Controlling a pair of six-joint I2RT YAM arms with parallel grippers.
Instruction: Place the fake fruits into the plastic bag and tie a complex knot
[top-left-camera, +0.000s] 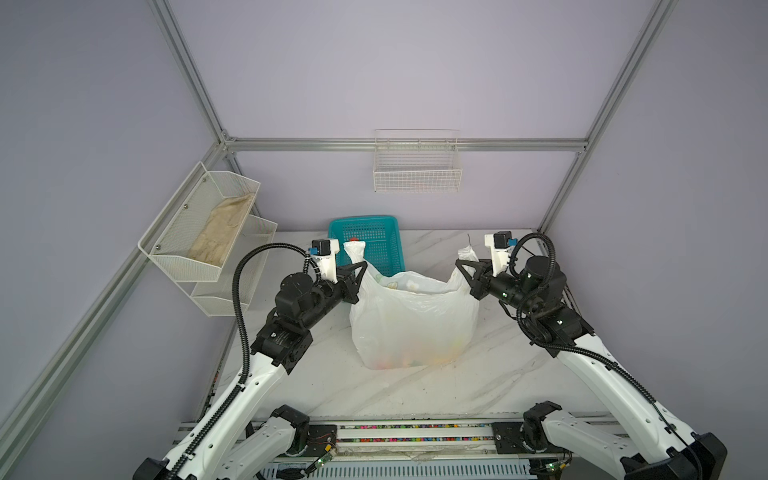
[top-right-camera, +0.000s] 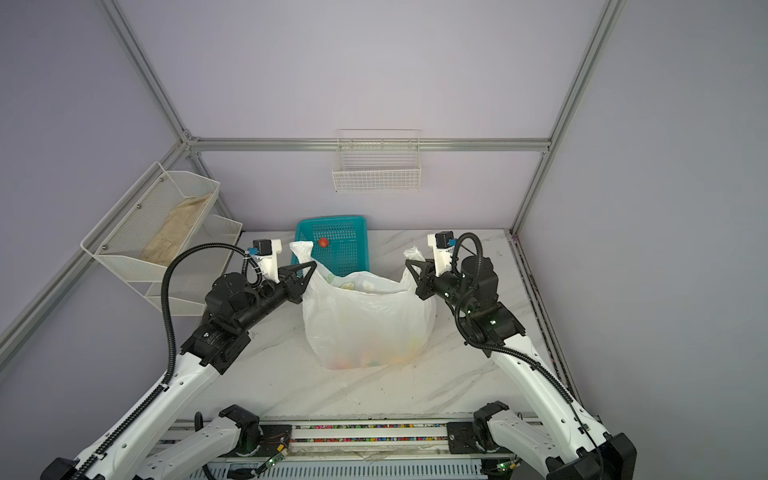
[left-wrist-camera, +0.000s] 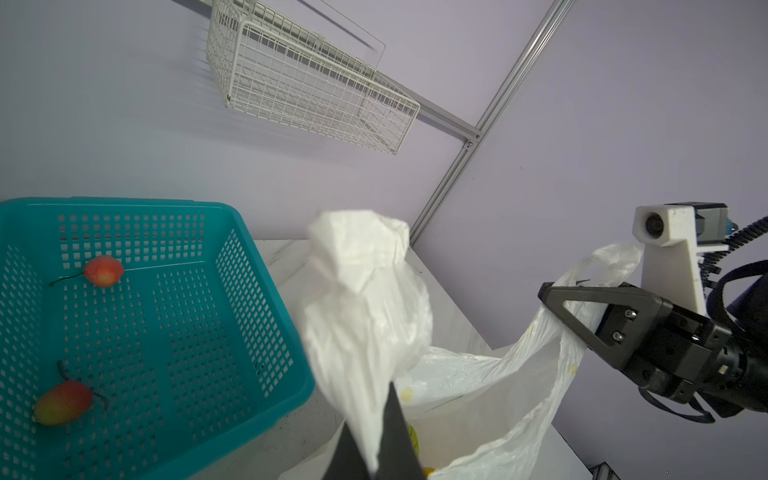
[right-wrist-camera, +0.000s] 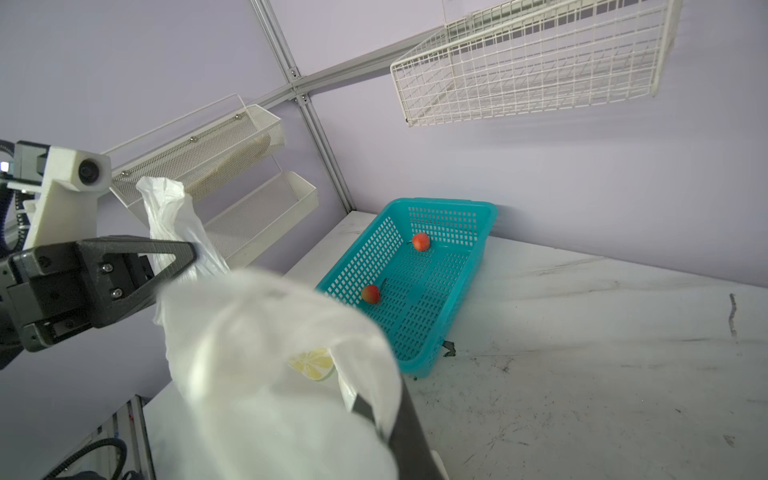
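Observation:
The plastic bag (top-left-camera: 415, 324) (top-right-camera: 365, 328) stands upright and open at mid-table, and coloured fake fruits (top-left-camera: 415, 359) show faintly through its lower film. My left gripper (top-left-camera: 365, 264) (left-wrist-camera: 376, 457) is shut on the bag's left handle (left-wrist-camera: 357, 282). My right gripper (top-left-camera: 458, 262) (right-wrist-camera: 382, 428) pinches the right handle (top-left-camera: 467, 253), with film lying between its fingers. The two handles are held up and apart, and no knot is in view. Two red-pink fruits (left-wrist-camera: 104, 271) (left-wrist-camera: 62, 402) lie in the teal basket (left-wrist-camera: 266, 332) behind the bag.
The teal basket (top-left-camera: 361, 219) sits against the back wall, just behind the bag. A white wire basket (top-left-camera: 417, 166) hangs on that wall. At the left is a white mesh shelf (top-left-camera: 174, 249) holding a beige cloth (top-left-camera: 220, 232). The marble table (top-left-camera: 415, 395) runs forward to the rail.

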